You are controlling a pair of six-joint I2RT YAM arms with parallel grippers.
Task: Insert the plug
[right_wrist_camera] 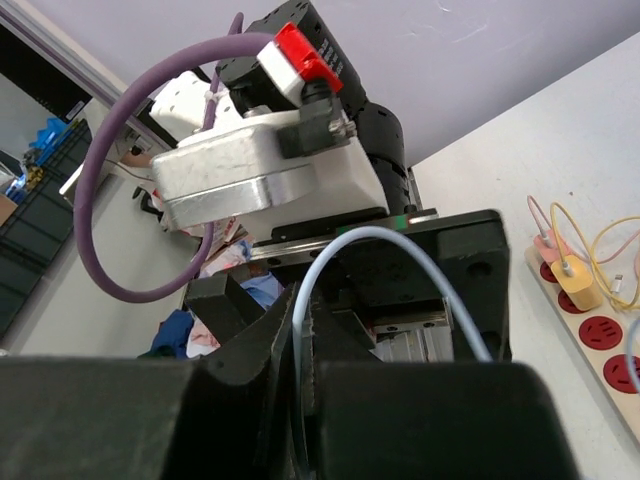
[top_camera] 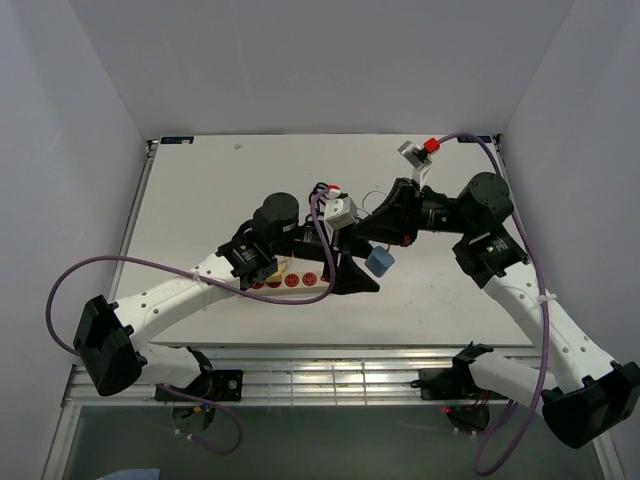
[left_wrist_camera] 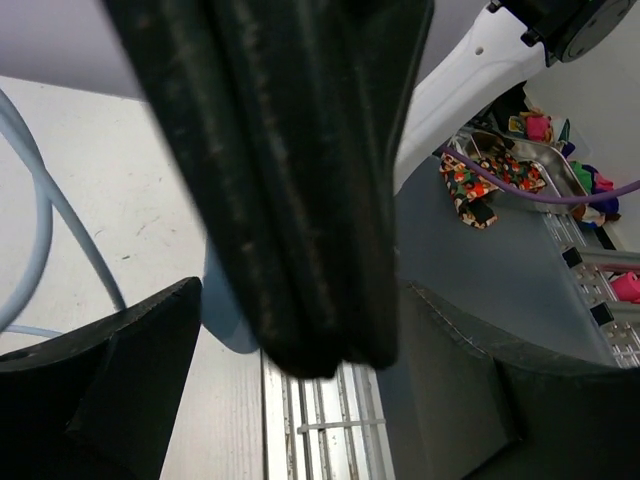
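Power strip [top_camera: 300,281]: laid on the table [top_camera: 200,200], towards its front.
Plug [top_camera: 380,262]: hanging just right of the power strip's end.
Charger [right_wrist_camera: 572,283]: seated in the power strip's top.

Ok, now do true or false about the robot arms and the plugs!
The power strip has red sockets. True.
The blue plug is already in the strip. False: it is off the strip, past its end.
The left gripper is open. True.
The right gripper is wide open. False: it is shut on the thin blue cable.
A yellow plug is in the strip. True.
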